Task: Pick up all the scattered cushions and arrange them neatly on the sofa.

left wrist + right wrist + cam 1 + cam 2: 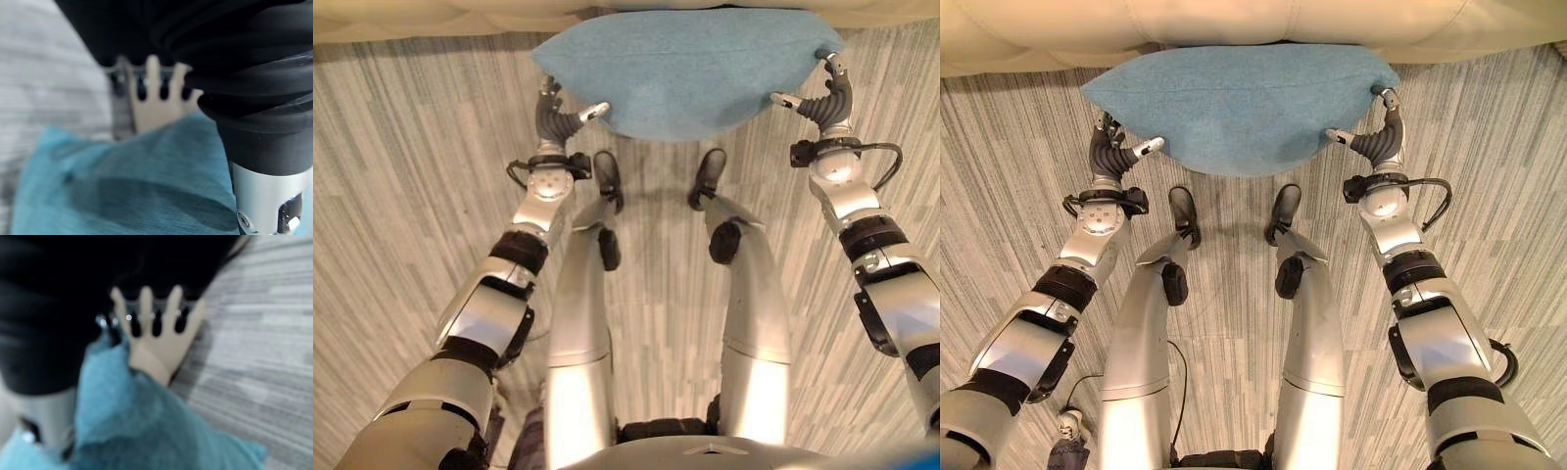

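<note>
1. The left hand (pixel 1114 152) is open by the blue cushion (pixel 1234 103) at its left end: the thumb lies over the near face, and in the left wrist view the fingers (pixel 146 83) stand apart beyond the fabric.
2. The right hand (pixel 1378 137) is open at the opposite end the same way, its thumb stretched across the near face and its fingers (pixel 161 313) behind the cloth in its own wrist view.
3. Between the two hands the blue cushion stands broadside on the striped floor (pixel 1489 147), its lower edge curved.
4. Just beyond the cushion's upper edge runs the front of the cream sofa (pixel 1234 24); the cushion's top overlaps that edge as seen from the head, though whether it touches the sofa I cannot tell.
5. Progress, as I judge it: this cushion stands on the floor by the sofa but not yet set down on the seat. What is left for it is to grip and lift it, carry it forward over the sofa's edge, lower it, and release both ends.
6. No other cushion lies on the floor near the blue one, and the stretch of sofa just behind it carries none, so how many remain elsewhere cannot be judged.
</note>
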### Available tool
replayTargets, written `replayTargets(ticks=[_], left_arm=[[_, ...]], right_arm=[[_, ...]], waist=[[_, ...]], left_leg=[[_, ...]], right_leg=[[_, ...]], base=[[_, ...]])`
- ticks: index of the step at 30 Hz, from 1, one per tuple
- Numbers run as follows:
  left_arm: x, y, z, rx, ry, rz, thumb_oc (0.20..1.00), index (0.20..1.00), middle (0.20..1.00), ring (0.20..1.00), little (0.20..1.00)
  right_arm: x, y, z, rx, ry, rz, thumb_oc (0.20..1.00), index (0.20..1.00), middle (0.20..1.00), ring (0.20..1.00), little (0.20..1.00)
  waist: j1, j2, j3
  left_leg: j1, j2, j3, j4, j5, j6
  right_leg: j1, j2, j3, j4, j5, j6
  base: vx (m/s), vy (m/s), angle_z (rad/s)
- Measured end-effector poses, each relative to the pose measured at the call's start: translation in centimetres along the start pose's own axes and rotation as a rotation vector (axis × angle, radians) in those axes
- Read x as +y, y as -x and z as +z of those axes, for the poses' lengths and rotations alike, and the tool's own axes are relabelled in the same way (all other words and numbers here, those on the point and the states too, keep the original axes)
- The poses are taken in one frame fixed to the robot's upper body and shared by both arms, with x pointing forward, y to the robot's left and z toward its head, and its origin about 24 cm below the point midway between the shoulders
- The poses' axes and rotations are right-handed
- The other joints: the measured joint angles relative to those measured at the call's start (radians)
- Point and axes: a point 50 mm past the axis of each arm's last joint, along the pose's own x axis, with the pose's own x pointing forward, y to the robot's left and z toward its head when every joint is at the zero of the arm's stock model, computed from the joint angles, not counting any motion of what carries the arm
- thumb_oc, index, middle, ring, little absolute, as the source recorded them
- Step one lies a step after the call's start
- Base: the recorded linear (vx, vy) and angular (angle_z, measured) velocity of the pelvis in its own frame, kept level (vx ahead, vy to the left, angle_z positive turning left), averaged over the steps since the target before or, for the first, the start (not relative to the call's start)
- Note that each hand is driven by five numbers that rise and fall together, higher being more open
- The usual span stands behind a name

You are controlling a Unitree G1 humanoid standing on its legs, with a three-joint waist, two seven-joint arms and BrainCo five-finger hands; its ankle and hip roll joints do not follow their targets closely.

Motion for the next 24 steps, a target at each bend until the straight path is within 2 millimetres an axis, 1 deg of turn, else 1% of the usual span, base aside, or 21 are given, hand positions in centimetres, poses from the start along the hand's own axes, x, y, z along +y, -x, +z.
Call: replayTargets(ticks=[1, 3, 6, 7, 12, 15, 16, 17, 18, 22, 24], left_arm=[[0.0, -0.1, 0.1, -0.002, -0.003, 0.002, 1.000, 1.000, 1.000, 1.000, 1.000], [-0.5, -0.5, 1.1, -0.030, -0.008, -0.004, 1.000, 1.000, 1.000, 1.000, 1.000], [-1.1, -1.0, 2.1, -0.059, 0.001, -0.011, 1.000, 1.000, 1.000, 1.000, 1.000], [-1.2, -0.9, 2.2, -0.060, -0.003, -0.017, 1.000, 1.000, 1.000, 1.000, 1.000], [-1.4, -1.2, 2.9, -0.079, -0.007, -0.022, 1.000, 1.000, 1.000, 1.000, 1.000], [-1.3, -1.2, 3.2, -0.093, -0.001, -0.005, 1.000, 1.000, 1.000, 1.000, 1.000], [-0.9, -1.0, 3.2, -0.097, 0.001, 0.008, 1.000, 1.000, 1.000, 1.000, 1.000], [-0.8, -1.0, 3.1, -0.097, 0.000, 0.014, 1.000, 1.000, 1.000, 1.000, 1.000], [-0.5, -0.9, 2.9, -0.090, -0.001, 0.024, 1.000, 1.000, 1.000, 1.000, 1.000], [-0.1, -0.8, 3.1, -0.103, 0.004, 0.033, 1.000, 1.000, 1.000, 1.000, 1.000], [0.3, -0.7, 2.7, -0.092, -0.001, 0.043, 1.000, 1.000, 1.000, 1.000, 1.000]], right_arm=[[0.0, -0.1, 0.2, -0.005, 0.001, -0.002, 1.000, 1.000, 1.000, 1.000, 1.000], [-0.6, -0.5, 0.4, -0.017, 0.020, -0.015, 1.000, 1.000, 1.000, 1.000, 1.000], [-0.6, -0.6, 0.8, -0.028, 0.017, -0.028, 1.000, 1.000, 1.000, 1.000, 1.000], [-0.6, -0.6, 0.7, -0.026, 0.019, -0.029, 1.000, 1.000, 1.000, 1.000, 1.000], [-0.6, -0.5, 0.7, -0.026, 0.017, -0.033, 1.000, 1.000, 1.000, 1.000, 1.000], [-1.1, 0.3, 0.7, -0.048, -0.046, -0.061, 1.000, 1.000, 1.000, 1.000, 1.000], [-1.4, 1.0, 0.2, -0.047, -0.066, -0.075, 1.000, 1.000, 1.000, 1.000, 1.000], [-1.5, 1.2, -0.2, -0.038, -0.069, -0.080, 1.000, 1.000, 1.000, 1.000, 1.000], [-1.8, 1.7, -1.4, -0.002, -0.060, -0.092, 1.000, 1.000, 1.000, 1.000, 1.000], [-2.7, 3.1, -3.0, 0.031, -0.093, -0.124, 1.000, 1.000, 1.000, 1.000, 1.000], [-2.7, 3.7, -3.8, 0.060, -0.103, -0.125, 1.000, 1.000, 1.000, 1.000, 1.000]], waist=[[-0.001, 0.000, -0.001], [0.001, 0.000, -0.001], [-0.003, 0.000, -0.003], [-0.003, 0.000, -0.002], [-0.008, -0.001, -0.003], [-0.014, -0.001, -0.004], [-0.021, -0.002, -0.004], [-0.027, -0.002, -0.004], [-0.030, -0.003, -0.008], [-0.050, -0.004, -0.011], [-0.060, -0.004, -0.014]], left_leg=[[-0.002, 0.002, 0.000, -0.004, 0.000, 0.000], [-0.023, 0.002, 0.000, -0.005, 0.000, -0.005], [-0.041, 0.001, 0.001, -0.005, -0.001, -0.005], [-0.046, -0.001, 0.005, -0.010, 0.004, 0.001], [-0.042, -0.002, 0.008, -0.021, 0.003, 0.002], [-0.040, -0.005, 0.009, -0.026, 0.003, 0.002], [-0.036, -0.006, 0.009, -0.030, 0.003, 0.002], [-0.034, -0.006, 0.009, -0.033, 0.004, 0.003], [-0.032, -0.005, 0.012, -0.037, 0.003, 0.007], [-0.031, -0.004, 0.031, -0.054, 0.007, 0.019], [-0.031, -0.006, 0.035, -0.055, 0.005, 0.023]], right_leg=[[-0.002, 0.001, 0.000, -0.001, 0.000, 0.000], [-0.022, 0.001, 0.000, -0.002, 0.002, 0.003], [-0.041, 0.002, 0.000, -0.005, 0.002, 0.003], [-0.049, 0.001, 0.003, -0.010, 0.005, 0.005], [-0.048, 0.005, 0.006, -0.025, 0.009, -0.001], [-0.047, 0.006, 0.009, -0.031, 0.011, 0.000], [-0.041, 0.008, 0.011, -0.040, 0.015, 0.004], [-0.036, 0.010, 0.012, -0.048, 0.020, 0.006], [-0.031, 0.012, 0.014, -0.062, 0.030, 0.008], [-0.030, 0.018, 0.029, -0.098, 0.049, 0.030], [-0.030, 0.017, 0.033, -0.105, 0.054, 0.036]], base=[[0.02, -0.047, -0.01], [0.00, 0.000, 0.00], [0.02, -0.011, -0.01], [0.00, 0.000, 0.00], [0.00, 0.002, -0.01], [0.00, 0.000, 0.00], [0.01, 0.018, -0.03], [0.01, 0.051, -0.10], [0.01, 0.036, -0.10], [0.00, 0.029, -0.09], [0.00, 0.032, -0.05]])
